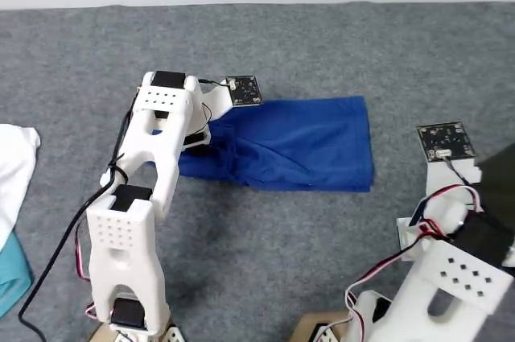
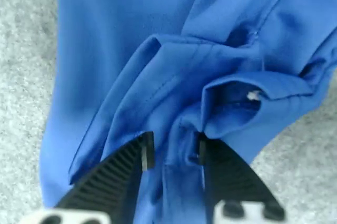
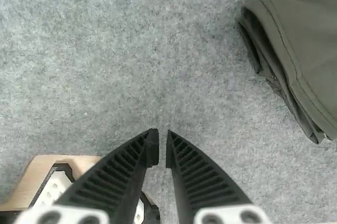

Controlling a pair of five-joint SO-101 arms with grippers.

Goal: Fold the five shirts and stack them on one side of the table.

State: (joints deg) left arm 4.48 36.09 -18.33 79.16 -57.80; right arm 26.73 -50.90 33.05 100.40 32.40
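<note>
My left gripper (image 2: 172,150): open around a raised fold of the blue shirt (image 2: 105,50), with cloth bunched between the two ribbed fingers.
My right gripper (image 3: 159,147): jaws drawn almost together with only a thin slit between them, holding nothing, hanging above the grey table (image 3: 105,66).
Just under my right gripper: a wooden board (image 3: 31,174) at my arm's base, lying on the table.
Beside my right gripper: an olive shirt (image 3: 300,50), folded, its layered edges facing me. It lies flat and I am not touching it.
Blue shirt, in my left wrist view: rumpled between my open fingers, with ridges and a small pocket of cloth rising beyond my fingers. The rest spreads smooth on the table.
Blue shirt, in the high view: it lies across the middle of the table. The end farther from my left arm is flat and squared, and the end under my left wrist is gathered into creases.
Beyond my right gripper: bare table, then the blue shirt's hemmed corner.
Table edge on my left arm's side: a white shirt (image 1: 12,165) lies well apart from the blue one. A teal shirt (image 1: 10,274) lies just beside the white one, nearer my arm's base.
</note>
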